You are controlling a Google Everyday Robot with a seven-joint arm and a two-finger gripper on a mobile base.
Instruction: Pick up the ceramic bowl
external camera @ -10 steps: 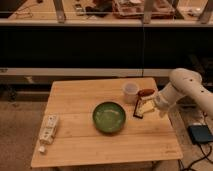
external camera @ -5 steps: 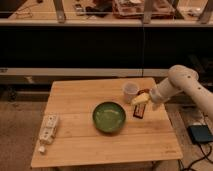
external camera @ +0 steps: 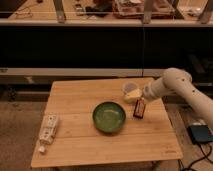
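Note:
The ceramic bowl (external camera: 109, 117) is round, shallow and glossy green with a darker rim. It sits upright near the middle of the wooden table (external camera: 75, 100). My gripper (external camera: 132, 95) is at the end of the white arm that reaches in from the right. It hovers above the table just right of and behind the bowl, in front of a small white cup (external camera: 129, 88). It is apart from the bowl and holds nothing that I can see.
A small dark packet (external camera: 139, 108) lies right of the bowl, below the gripper. A white power strip lies near the table's left front edge. A dark railing and shelf run behind the table. A blue device (external camera: 201, 133) lies on the floor at right.
The arm has swung left over the table, bringing the gripper from beside the dark packet to the white cup, closer to the bowl. The bowl has not moved.

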